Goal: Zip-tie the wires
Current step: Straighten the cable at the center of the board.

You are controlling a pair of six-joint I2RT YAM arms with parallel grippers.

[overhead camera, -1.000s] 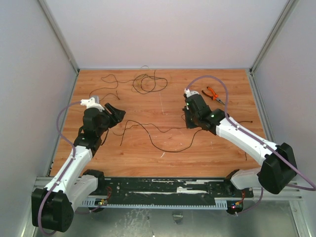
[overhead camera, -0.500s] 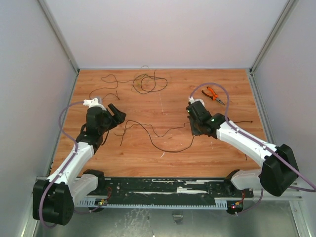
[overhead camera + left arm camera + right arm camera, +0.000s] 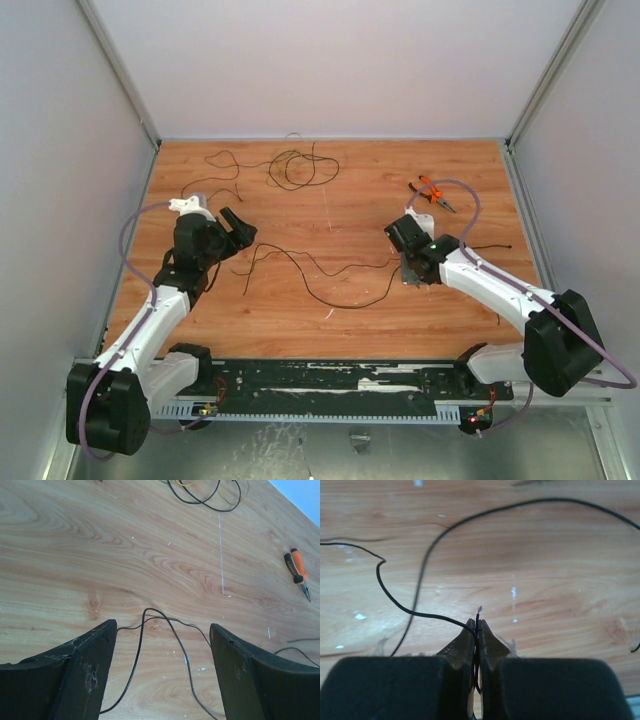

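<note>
From above, we see most of the wires (image 3: 296, 168) in a loose tangle near the far edge of the table (image 3: 470, 310), left of its middle. Two strands run across the middle of the table between the arms. The pliers (image 3: 430, 190) lie near the far right corner. The left gripper (image 3: 237, 226) hangs over the strands' left ends, and the right gripper (image 3: 408, 280) is at their right ends.

At the left wrist, the fingers (image 3: 80, 670) stand wide apart with nothing in them. One strand lies flat on the wood below the gap, curving up in a narrow loop.

At the right wrist, the fingers (image 3: 487, 640) are pressed together with a strand pinched upright between their tips. The rest of it trails off to the left across the table.

We judge that we are gathering the wires and have one end secured. We see no zip tie in any view. The next move probably calls for the left gripper to come right down to the wood and close on the loop. The strand is thin and lies flat, so the fingertips need to reach the surface without pushing it aside.
</note>
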